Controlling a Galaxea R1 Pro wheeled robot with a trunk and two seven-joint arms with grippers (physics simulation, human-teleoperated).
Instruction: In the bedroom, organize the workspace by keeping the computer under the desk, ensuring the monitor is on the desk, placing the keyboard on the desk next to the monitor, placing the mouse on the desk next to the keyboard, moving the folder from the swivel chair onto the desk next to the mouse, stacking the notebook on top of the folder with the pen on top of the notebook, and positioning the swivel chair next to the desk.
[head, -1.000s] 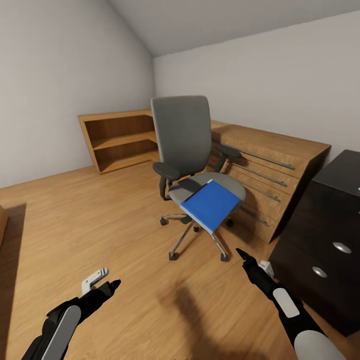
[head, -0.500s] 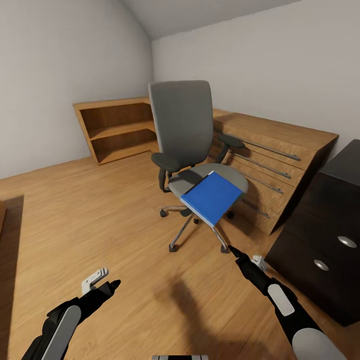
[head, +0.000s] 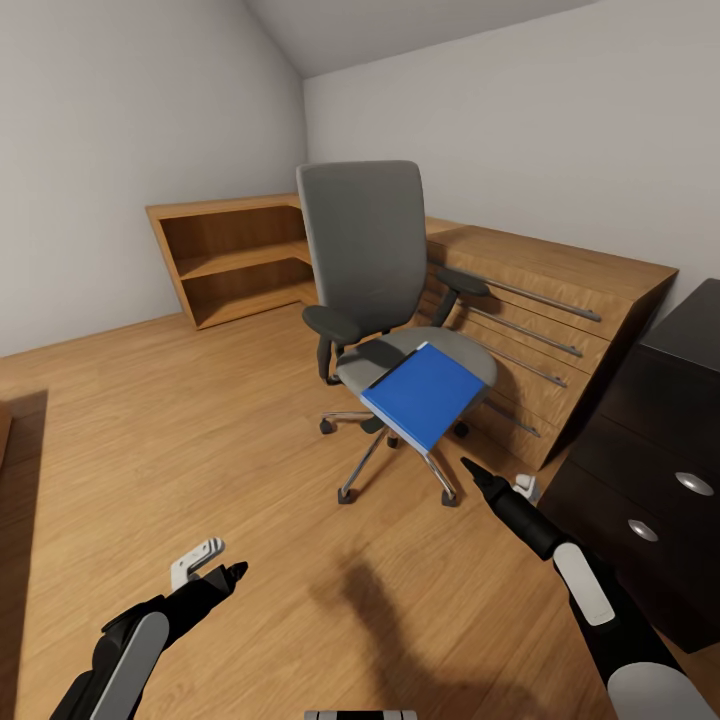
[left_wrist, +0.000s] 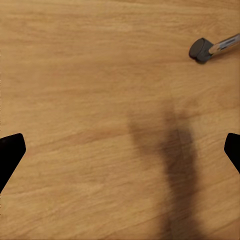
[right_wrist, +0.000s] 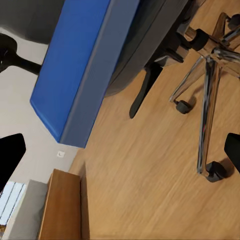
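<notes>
The folder (head: 423, 394) lies flat on the seat of the swivel chair (head: 368, 262), its blue cover turned at an angle so that one corner sticks out past the front edge of the seat. The chair stands on the wooden floor (head: 180, 420) in the bedroom, with its tall grey back toward the sloped ceiling. Just behind it is a low wooden cabinet (head: 545, 300) with long metal handles, and a wooden shelf unit (head: 228, 258) stands against the far wall. At the right edge of the head view is the dark drawer unit (head: 650, 490) with round silver knobs, which stands on its own, though only part of it shows.

The right hand (head: 497, 490) is stretched forward, near the chair's star base and below the folder, touching neither. In the right wrist view its fingertips (right_wrist: 11, 152) sit wide apart, with the folder (right_wrist: 75, 65) and the chair's metal legs (right_wrist: 207, 100) between them. The left hand (head: 212, 565) hangs low over bare floor, well apart from the chair. Its fingertips (left_wrist: 11, 150) are also spread wide, holding nothing, and one castor (left_wrist: 201, 49) shows near the edge of that view.
</notes>
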